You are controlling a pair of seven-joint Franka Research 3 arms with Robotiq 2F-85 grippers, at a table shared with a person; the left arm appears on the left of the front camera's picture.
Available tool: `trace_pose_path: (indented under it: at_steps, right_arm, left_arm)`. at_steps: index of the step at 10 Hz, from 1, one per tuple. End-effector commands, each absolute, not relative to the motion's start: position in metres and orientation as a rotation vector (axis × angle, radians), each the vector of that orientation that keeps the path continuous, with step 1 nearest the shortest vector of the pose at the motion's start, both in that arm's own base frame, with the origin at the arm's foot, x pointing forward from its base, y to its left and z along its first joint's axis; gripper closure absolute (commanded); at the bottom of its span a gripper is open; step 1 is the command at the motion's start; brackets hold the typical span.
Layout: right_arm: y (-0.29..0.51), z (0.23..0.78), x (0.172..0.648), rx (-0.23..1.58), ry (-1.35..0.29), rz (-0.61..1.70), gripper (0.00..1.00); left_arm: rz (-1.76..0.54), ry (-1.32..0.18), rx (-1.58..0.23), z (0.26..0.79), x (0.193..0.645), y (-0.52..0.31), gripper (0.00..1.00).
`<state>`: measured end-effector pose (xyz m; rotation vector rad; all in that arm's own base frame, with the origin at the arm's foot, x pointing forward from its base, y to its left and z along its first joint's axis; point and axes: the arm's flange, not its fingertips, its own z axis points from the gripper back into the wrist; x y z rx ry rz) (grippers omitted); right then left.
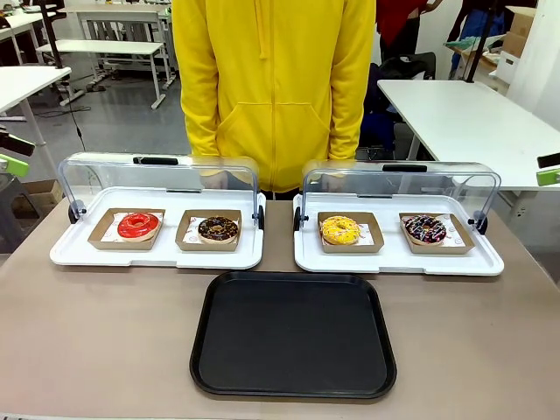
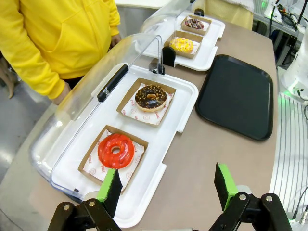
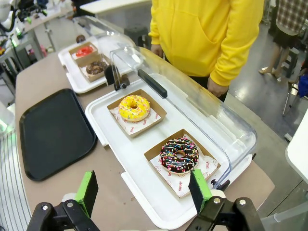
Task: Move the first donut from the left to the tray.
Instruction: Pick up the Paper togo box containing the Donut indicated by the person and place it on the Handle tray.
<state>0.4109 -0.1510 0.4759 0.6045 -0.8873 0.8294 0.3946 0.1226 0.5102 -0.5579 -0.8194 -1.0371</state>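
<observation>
red-iced donut [image 2: 116, 150] just ahead of left jaws, far from right jaws | both pairs wide open, empty | black tray [image 2: 238, 96] well apart

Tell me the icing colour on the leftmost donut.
Glossy red icing on that donut; left wrist view shows it best.

Front head-on; wrists oblique; tray [image 1: 293, 337] shared

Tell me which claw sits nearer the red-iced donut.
The left claw. It hovers open just off the red-iced donut, at the end of its white tray. The right claw hovers open by the sprinkled chocolate donut, at the row's opposite end.
</observation>
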Motion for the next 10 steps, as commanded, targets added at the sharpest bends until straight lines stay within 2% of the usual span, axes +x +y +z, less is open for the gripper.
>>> trace_pose_path:
  at_steps: [1,10]
  right_arm:
    - [-0.1503,0.4759,0.4136,0.613,-0.92,0.829,0.0]
    - [-0.1503,0.4759,0.4136,0.613,-0.92,0.829,0.0]
  left_arm:
    - [-1.043,-0.849,-0.573,0.5112,0.3956,0.1223,0.0]
    - [-1.043,-0.849,-0.573,0.5112,0.3956,0.1223,0.0]
